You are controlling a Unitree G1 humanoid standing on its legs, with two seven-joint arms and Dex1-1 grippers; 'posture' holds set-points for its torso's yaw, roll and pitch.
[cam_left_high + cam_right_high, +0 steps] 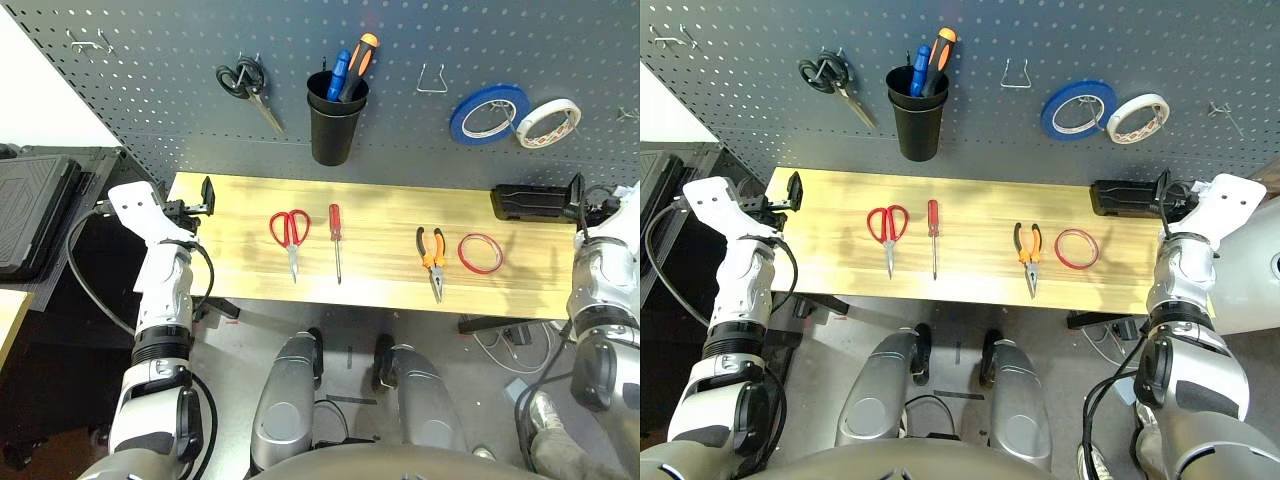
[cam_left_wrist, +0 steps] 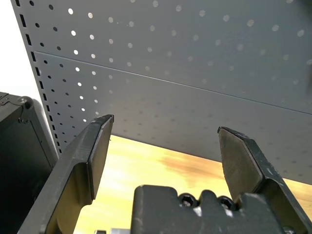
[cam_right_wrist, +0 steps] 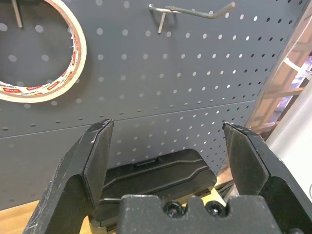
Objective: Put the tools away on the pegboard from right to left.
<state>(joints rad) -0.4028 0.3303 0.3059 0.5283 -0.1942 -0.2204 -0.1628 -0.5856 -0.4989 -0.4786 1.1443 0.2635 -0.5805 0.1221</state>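
Observation:
Four tools lie in a row on the wooden table (image 1: 380, 285): red-handled scissors (image 1: 290, 235), a slim red-handled screwdriver (image 1: 336, 235), orange-and-black pliers (image 1: 432, 258) and a thin red tape ring (image 1: 481, 253) furthest right. The dark grey pegboard (image 1: 400, 40) stands behind them. My left gripper (image 1: 207, 197) hovers open at the table's far left corner, well apart from the scissors; its fingers (image 2: 95, 151) hold nothing. Over the table's far right end my right gripper (image 1: 1162, 190) is open too, with nothing between its fingers (image 3: 97, 156), facing the pegboard.
On the pegboard hang black-handled scissors (image 1: 245, 85), a black cup (image 1: 335, 120) with screwdrivers, a blue tape roll (image 1: 488, 112) and a white one (image 1: 547, 122). Bare hooks (image 1: 432, 80) (image 3: 190, 12) stick out. A black box (image 1: 525, 202) sits just before the right gripper.

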